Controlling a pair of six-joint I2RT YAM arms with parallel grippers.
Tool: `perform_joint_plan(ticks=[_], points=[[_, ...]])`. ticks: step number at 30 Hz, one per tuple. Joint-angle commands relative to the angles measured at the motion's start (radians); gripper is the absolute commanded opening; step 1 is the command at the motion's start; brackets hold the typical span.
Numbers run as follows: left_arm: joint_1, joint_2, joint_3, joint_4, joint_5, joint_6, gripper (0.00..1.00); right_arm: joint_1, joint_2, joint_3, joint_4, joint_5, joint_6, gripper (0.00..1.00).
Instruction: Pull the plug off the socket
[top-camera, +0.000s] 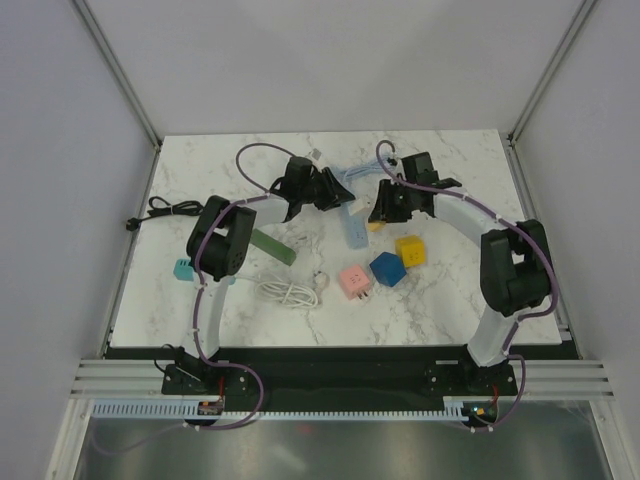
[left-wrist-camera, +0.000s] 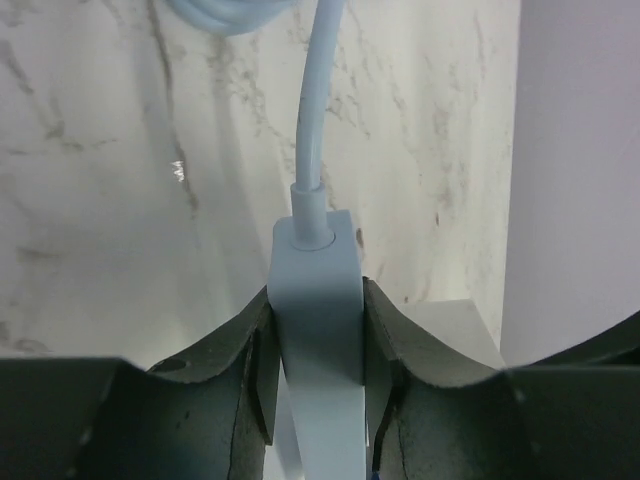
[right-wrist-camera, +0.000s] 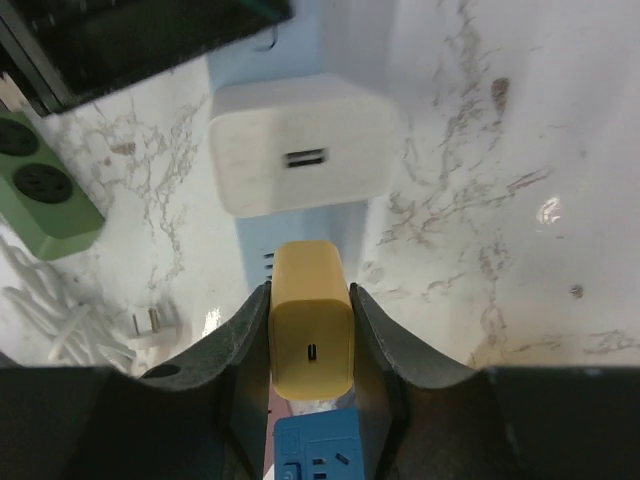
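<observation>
Marble (top-camera: 450, 300), left tool (left-wrist-camera: 315, 335) clamps socket (left-wrist-camera: 314, 265), right tool (right-wrist-camera: 310, 305) plug (right-wrist-camera: 311, 350)

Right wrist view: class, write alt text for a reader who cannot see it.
The right gripper clamps a yellow plug pulled free of a pale blue power strip. A white USB charger sits beyond it on the same strip.

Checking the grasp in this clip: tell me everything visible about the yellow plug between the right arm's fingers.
The yellow plug is a small rounded block, matte plastic by its look, with one narrow slot port in the face toward the wrist camera. It sits over the pale blue power strip, near a white charger. The right end effector clamps its two sides. Its prongs are hidden.
</observation>
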Motion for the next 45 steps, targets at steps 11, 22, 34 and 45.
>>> perform_joint_plan(ticks=[11, 22, 34, 45], points=[[0.038, -0.005, -0.001, -0.082, -0.050, 0.183, 0.02, -0.190, -0.105, -0.049, 0.109, 0.023, 0.088, 0.00], [0.038, 0.001, -0.004, -0.064, -0.011, 0.166, 0.02, -0.195, -0.261, -0.201, -0.008, 0.683, 0.107, 0.02], [0.038, 0.007, -0.017, -0.039, 0.029, 0.148, 0.02, -0.195, -0.256, -0.336, 0.058, 0.549, 0.122, 0.20], [0.044, 0.010, -0.021, -0.023, 0.052, 0.134, 0.02, -0.196, -0.261, -0.328, 0.067, 0.538, 0.102, 0.67]])
